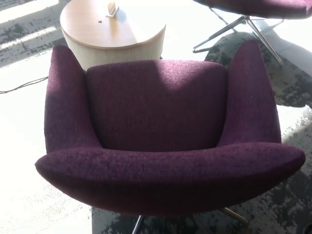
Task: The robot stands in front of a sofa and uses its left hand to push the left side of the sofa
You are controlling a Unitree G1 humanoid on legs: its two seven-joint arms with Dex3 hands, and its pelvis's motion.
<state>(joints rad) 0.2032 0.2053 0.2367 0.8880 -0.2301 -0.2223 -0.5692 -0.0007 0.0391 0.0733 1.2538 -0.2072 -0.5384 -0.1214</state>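
A purple fabric sofa chair [161, 131] fills the middle of the head view, seen from behind and above. Its backrest [165, 178] runs across the bottom, the seat cushion [156, 102] lies beyond it, and an armrest rises on each side: the left one [66, 102] and the right one [253, 97]. Thin metal legs [137, 225] show under the backrest. Neither of my hands appears in the picture.
A round wooden side table [112, 31] with a small object [112, 9] on top stands just beyond the chair. Another purple chair with metal legs [243, 22] is at the top right. A dark cable [19, 85] lies on the sunlit floor at left.
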